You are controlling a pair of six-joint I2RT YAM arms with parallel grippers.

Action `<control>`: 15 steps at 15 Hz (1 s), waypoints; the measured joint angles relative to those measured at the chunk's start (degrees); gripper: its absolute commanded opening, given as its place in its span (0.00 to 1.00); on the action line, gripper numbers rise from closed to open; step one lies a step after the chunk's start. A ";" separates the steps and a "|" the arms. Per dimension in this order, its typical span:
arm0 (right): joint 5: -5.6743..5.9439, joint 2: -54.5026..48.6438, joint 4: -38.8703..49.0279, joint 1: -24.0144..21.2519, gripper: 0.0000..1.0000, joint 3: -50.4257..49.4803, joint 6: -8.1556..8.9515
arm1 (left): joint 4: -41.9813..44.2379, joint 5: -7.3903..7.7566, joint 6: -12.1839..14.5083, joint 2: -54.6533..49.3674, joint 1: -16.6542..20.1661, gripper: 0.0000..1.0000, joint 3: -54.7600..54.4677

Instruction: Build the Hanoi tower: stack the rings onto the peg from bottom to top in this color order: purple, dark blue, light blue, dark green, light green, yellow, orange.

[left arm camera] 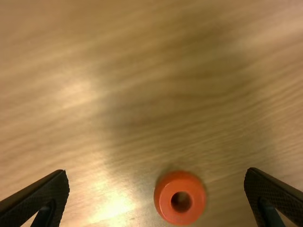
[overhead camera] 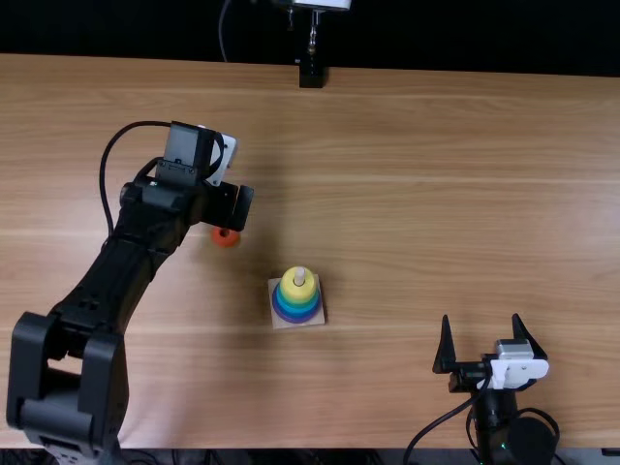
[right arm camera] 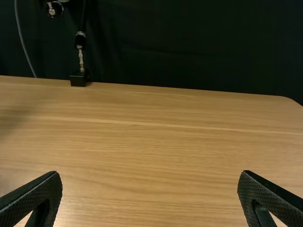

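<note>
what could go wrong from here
The left gripper is open around the orange ring, which sits nearer one finger, so closing might drag it sideways. The ring is small, so a grip too high could miss it. Lowering it off-centre might catch on the peg.

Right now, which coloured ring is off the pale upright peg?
The small orange ring: it lies on the light brown wooden table, whereas the other visible rings circle the peg.

Steep top view, closer left wrist view, shared orange ring [left arm camera: 165,198], outward right view
</note>
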 measured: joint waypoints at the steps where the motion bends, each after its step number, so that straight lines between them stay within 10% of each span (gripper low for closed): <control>1: -0.02 0.00 -0.02 0.02 1.00 0.02 0.00 | -3.21 -0.02 -0.02 2.05 0.00 1.00 1.20; 14: 0.00 0.00 -0.04 0.02 1.00 0.00 0.00 | -10.58 -0.09 0.02 9.29 -3.04 1.00 2.82; 15: 0.00 0.00 -0.02 0.02 1.00 0.00 0.00 | -10.60 -0.07 0.07 9.29 -3.06 0.87 2.82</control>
